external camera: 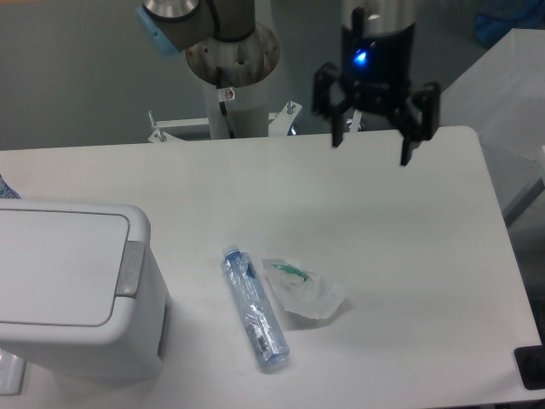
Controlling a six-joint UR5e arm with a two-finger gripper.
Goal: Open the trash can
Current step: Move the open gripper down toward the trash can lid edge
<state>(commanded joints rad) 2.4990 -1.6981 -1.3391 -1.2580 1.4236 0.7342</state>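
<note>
The trash can (pixel 72 290) is a boxy white bin at the table's near left corner. Its flat lid lies shut, and a grey push tab (pixel 129 268) sits on its right edge. My gripper (pixel 371 155) hangs over the far right part of the table with a blue light glowing on its body. Its two dark fingers (pixel 337 128) point down and stand wide apart, open, with nothing between them. It is far from the can, well up and to the right of it.
A clear plastic bottle (pixel 255 308) lies on the table right of the can. Next to it is a crumpled clear wrapper (pixel 305 290) with something green inside. The robot base (pixel 228 68) stands behind the table's far edge.
</note>
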